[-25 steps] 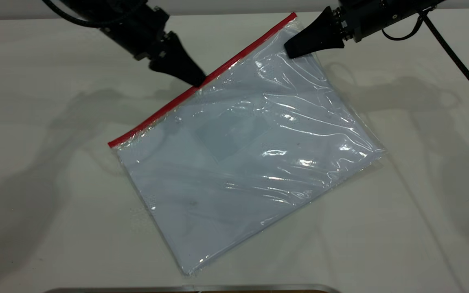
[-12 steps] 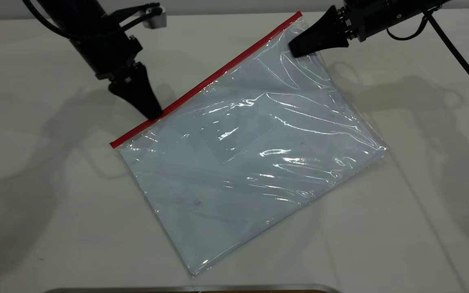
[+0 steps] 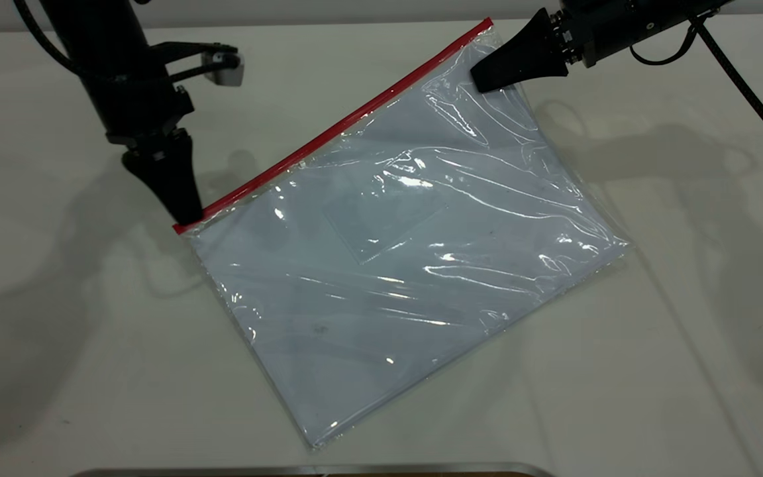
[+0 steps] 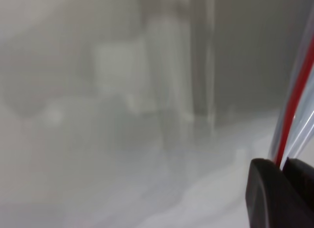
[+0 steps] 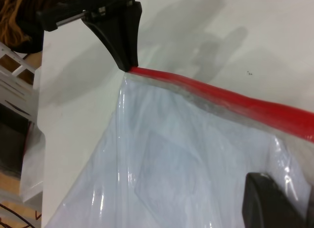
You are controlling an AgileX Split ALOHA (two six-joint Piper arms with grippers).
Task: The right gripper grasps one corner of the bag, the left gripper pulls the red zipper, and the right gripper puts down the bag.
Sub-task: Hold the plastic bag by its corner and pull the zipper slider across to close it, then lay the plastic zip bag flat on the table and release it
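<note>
The right gripper [image 3: 481, 78] pinches the bag [image 3: 408, 265] corner near the desk's far edge, anchoring it, while the left gripper [image 3: 188, 215] clamps the red zipper [image 3: 335, 127] end.

The exterior view looks steeply down on the table [image 3: 57, 344], facing both arms. The left wrist view sits very close behind the left gripper [image 4: 282, 171], looking along the red zipper [image 4: 294, 105]. The right wrist view looks across the bag [image 5: 162, 174] toward the left gripper; all three share that zipper.

Black arms, wedge-shaped end effectors [image 3: 186, 212]
</note>
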